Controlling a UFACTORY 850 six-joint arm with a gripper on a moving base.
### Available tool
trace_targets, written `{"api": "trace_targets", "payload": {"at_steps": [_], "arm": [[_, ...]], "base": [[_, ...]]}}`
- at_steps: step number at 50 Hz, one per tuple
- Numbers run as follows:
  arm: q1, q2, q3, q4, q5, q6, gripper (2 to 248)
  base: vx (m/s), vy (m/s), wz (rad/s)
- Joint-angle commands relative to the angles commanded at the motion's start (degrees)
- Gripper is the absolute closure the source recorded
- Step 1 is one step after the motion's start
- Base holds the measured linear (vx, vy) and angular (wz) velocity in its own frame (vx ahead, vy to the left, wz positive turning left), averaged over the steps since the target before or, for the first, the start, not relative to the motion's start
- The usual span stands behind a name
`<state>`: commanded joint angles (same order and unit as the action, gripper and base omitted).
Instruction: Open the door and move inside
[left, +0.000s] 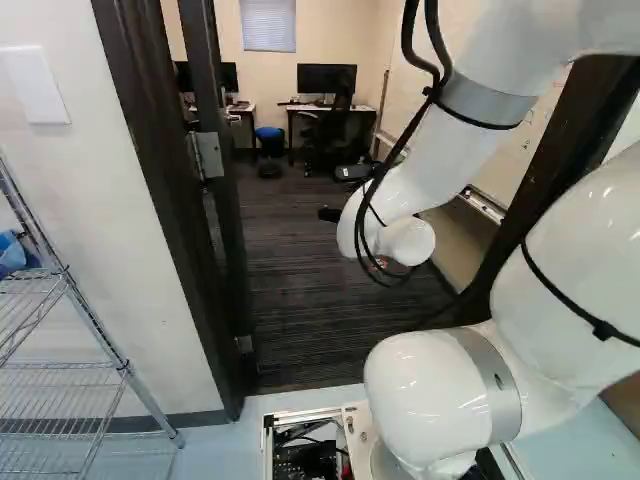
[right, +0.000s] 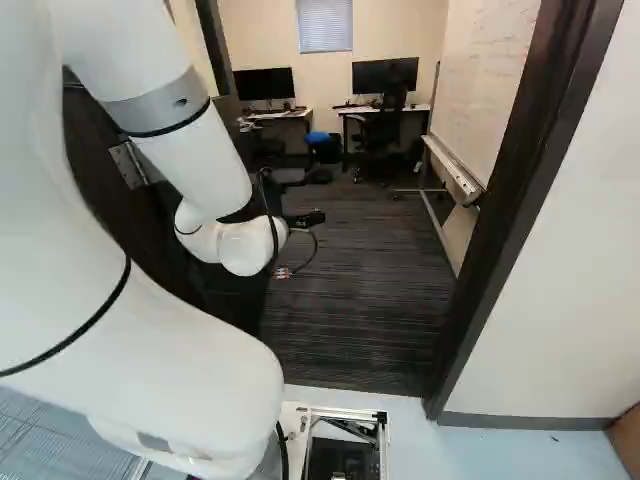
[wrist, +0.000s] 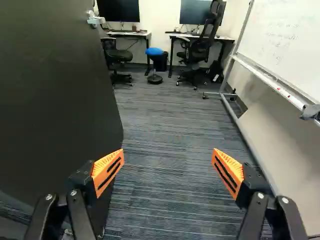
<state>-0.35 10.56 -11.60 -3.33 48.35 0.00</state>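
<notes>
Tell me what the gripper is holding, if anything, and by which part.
Nothing, not even the door: the gripper stands wide open, with only carpet showing between its fingers.

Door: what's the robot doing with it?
Nothing is gripped. The door stands open, swung into the room, and the arm reaches in through the door frame. Its hand is open over the carpet, with the door alongside. The base is on the near side of the threshold, so opening looks done and moving inside isn't finished.
</notes>
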Motion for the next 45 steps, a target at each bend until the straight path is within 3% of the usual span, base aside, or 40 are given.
{"api": "trace_targets", "payload": {"at_steps": [23, 45], "arm": [[0.27, 4.16, 5.05, 2.55, 1.26, 0.00, 3], [0.35, 5.44, 6.60, 3.33, 1.65, 0.00, 3]], "base": [[0.000, 0.000, 0.000], [0.000, 0.000, 0.000]]}}
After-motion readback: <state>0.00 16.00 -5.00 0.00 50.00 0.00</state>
